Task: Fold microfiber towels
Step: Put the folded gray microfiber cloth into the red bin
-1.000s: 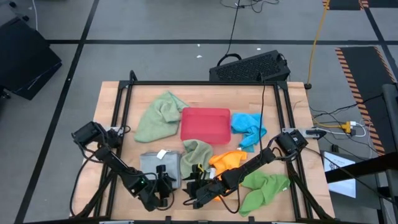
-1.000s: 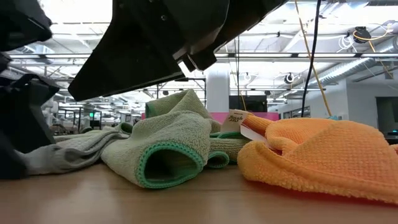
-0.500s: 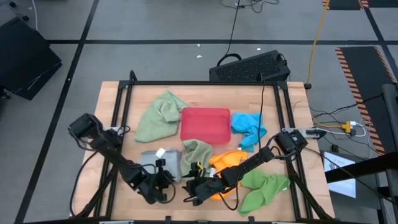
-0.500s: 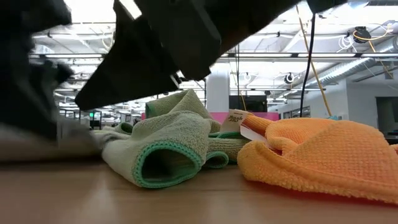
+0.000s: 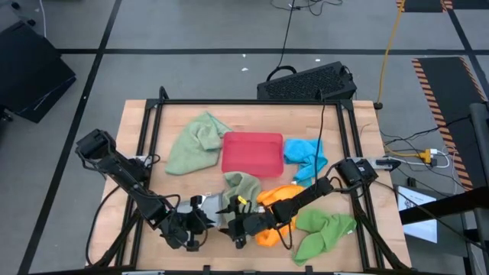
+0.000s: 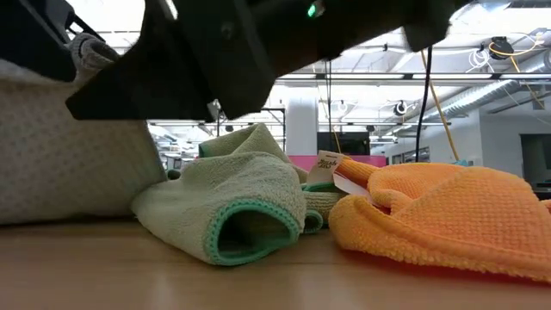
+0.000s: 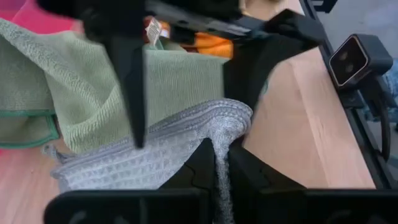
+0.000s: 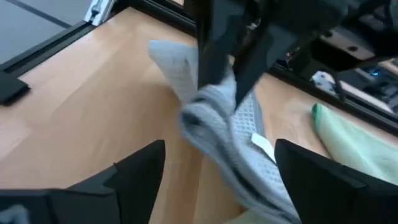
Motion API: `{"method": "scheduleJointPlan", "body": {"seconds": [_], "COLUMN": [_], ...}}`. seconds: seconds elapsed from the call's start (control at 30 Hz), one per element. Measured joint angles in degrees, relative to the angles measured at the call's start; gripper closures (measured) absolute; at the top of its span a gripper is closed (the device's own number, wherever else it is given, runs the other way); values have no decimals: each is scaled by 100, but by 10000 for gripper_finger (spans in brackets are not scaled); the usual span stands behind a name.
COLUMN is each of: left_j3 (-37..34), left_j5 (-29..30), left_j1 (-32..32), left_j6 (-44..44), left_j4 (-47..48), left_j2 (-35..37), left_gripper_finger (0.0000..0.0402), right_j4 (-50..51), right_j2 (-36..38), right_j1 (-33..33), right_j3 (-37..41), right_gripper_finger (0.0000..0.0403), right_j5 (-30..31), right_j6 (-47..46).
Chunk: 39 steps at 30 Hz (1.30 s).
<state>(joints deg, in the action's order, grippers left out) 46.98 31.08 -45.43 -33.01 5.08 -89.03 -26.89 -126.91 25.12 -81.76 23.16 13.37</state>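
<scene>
high view shows the table (image 5: 351, 130) with the grey towel (image 5: 200, 211) at its 6 o'clock edge, bunched between both claws. its long side seems to run 9 to 3 o'clock. the left claw (image 5: 192, 223) sits at the towel's 7 o'clock and is clamped on its edge, plain in the left wrist view (image 7: 219, 165). the right claw (image 5: 235, 228), jaws spread and holding nothing, lies just beside it at 4 o'clock, so the free end lies toward 9 o'clock from it.
</scene>
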Motion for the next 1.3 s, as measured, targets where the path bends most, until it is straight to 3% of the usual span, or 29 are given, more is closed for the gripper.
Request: {"method": "scheduleJointPlan", "body": {"seconds": [0.17, 0.33, 0.43, 0.67, 0.9, 1.07, 1.3], "left_j3": [2, 2, 2, 7, 9, 9, 9], "left_j5": [-16, 0, 141, 194, 420, 1012, 1989], "left_j1": [-2, -2, -13, -298, -873, -1326, -1668], "left_j6": [24, -10, -151, -638, -2067, -2678, -2550], "left_j4": [-98, -126, -109, -28, 518, 722, 663], "left_j2": [1, 2, 2, 4, 7, -22, -22], "left_gripper_finger": [389, 362, 341, 242, 145, 125, 124], "right_j4": [-75, -160, -97, 48, 422, 610, 684], "right_j2": [0, 0, 0, 81, 402, 646, 1034], "right_j1": [-219, -322, -332, -332, -343, -436, -526], "right_j3": [1, 1, 1, 1, -1, -1, -3], "right_gripper_finger": [193, 321, 387, 391, 396, 397, 397], "right_j5": [-358, -994, -1001, -969, -563, -485, -143], "right_j6": [29, 106, 164, -68, -251, -536, -655]}}
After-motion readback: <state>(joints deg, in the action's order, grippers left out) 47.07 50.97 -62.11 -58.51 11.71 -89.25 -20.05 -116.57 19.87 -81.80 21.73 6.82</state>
